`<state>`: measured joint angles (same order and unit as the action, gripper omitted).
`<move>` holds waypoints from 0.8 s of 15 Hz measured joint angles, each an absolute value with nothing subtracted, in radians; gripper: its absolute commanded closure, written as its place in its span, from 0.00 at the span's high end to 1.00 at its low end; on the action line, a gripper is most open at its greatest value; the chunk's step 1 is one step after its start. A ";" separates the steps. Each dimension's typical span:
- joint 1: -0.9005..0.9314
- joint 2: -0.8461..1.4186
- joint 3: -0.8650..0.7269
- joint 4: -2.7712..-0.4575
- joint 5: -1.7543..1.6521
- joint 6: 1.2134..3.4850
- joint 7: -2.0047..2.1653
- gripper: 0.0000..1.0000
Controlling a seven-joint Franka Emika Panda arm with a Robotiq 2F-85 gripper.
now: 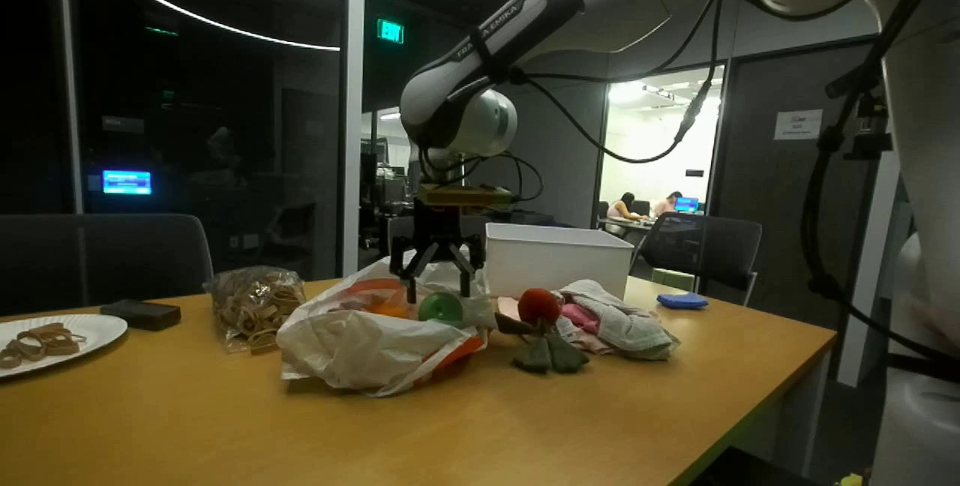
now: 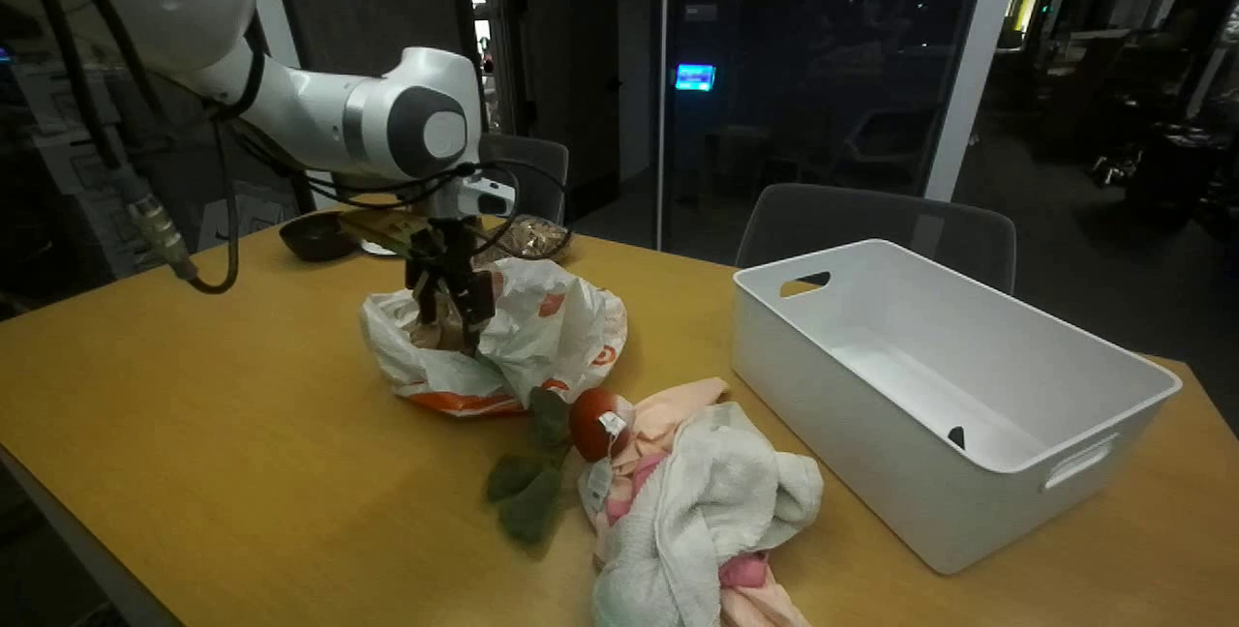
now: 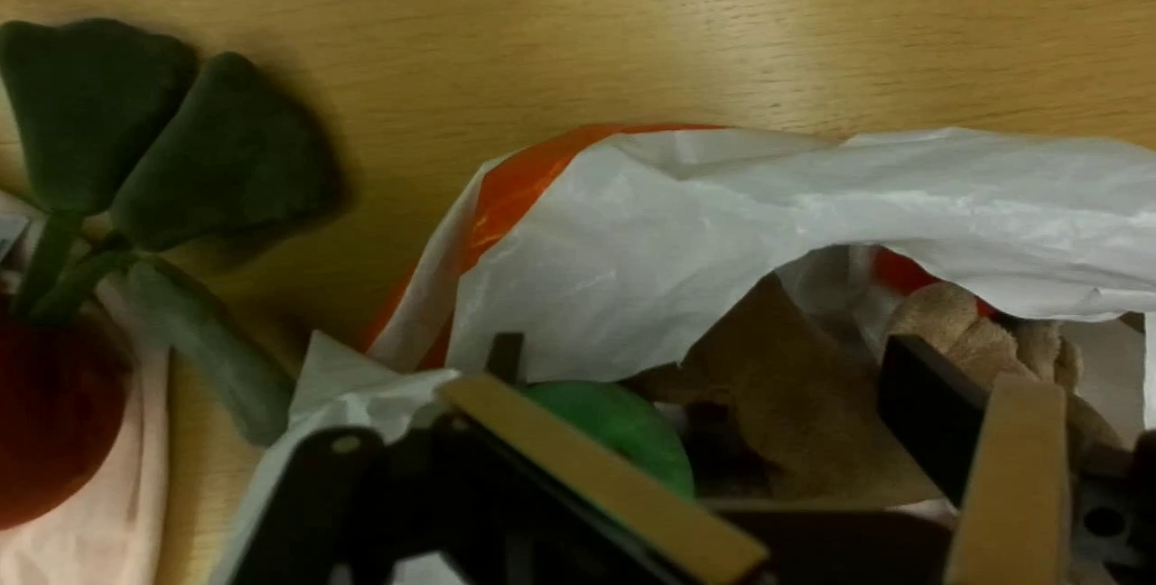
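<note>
Your end effector [image 1: 438,295] points down at the open mouth of the white plastic bag [image 2: 552,317], jaws spread wide; a green round object [image 3: 632,418] and brown plush [image 3: 813,400] lie inside, close by; whether the jaws touch them, you cannot tell; on the bench [image 2: 290,433], just beside the bag, a red ball with green leaves [image 2: 589,422] lies against crumpled cloths [image 2: 716,482].

"franka emika" on arm [image 1: 592,6], "exit" on sign [image 1: 390,31]

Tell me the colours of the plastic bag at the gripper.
The plastic bag is white with orange areas; it shows best in the wrist view.
</note>
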<state>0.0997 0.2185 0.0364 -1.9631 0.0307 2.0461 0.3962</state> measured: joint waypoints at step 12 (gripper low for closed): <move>0.086 0.350 -0.017 -1.871 0.020 2.076 0.409 1.00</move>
<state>0.0862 0.3502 -0.0172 -1.8707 0.0205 2.0756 0.4087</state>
